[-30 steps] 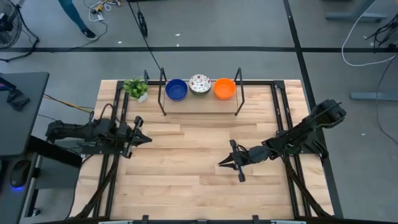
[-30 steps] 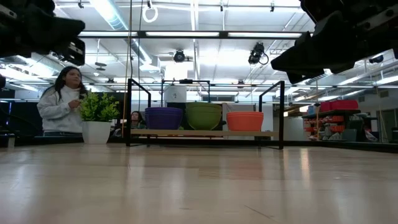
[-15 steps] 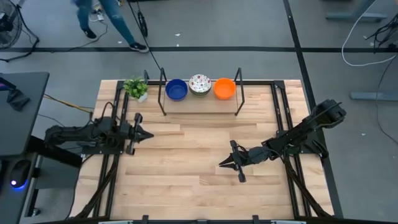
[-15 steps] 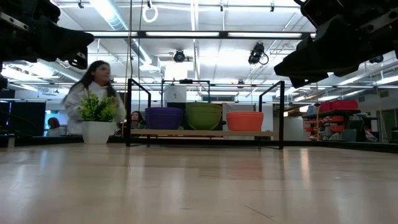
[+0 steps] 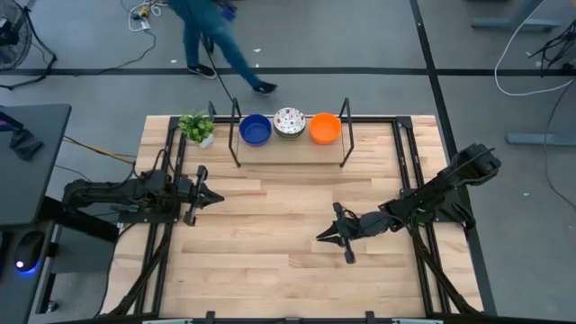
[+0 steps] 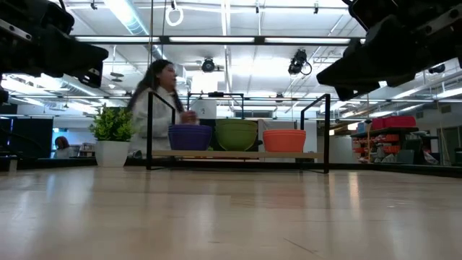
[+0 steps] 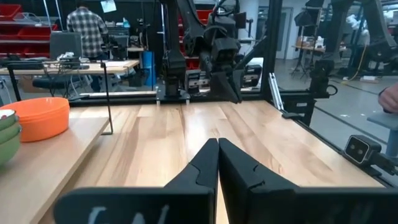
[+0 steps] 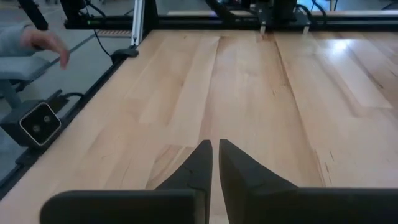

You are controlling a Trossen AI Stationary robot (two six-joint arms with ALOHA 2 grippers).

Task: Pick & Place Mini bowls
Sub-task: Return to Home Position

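From where I stand, the job looks all but finished. On the left, the left end effector [image 5: 209, 195] hangs over the left-middle part of the surface [image 5: 270, 225]. Its fingers are pressed together on nothing, and it is well apart from the shelf [image 6: 238, 154].

The potted plant [image 5: 197, 127] sits at the back, just beside the shelf's left upright. On the shelf itself come the blue bowls [image 5: 256, 130], then the speckled white bowls [image 5: 289, 121], then the orange bowls [image 5: 325, 128]. They sit close in a row, sorted by colour. Looking down on them, I cannot tell how many are nested in each pile.

No bowl lies loose anywhere on the wood that I can see.

Further right, the right end effector [image 5: 322, 237] hovers over the middle of the surface. Its fingers are drawn together too, and it carries nothing.

A person [image 5: 211, 36] is walking past on the floor behind.

By my reckoning the sorting is done, and only parking the arms remains.
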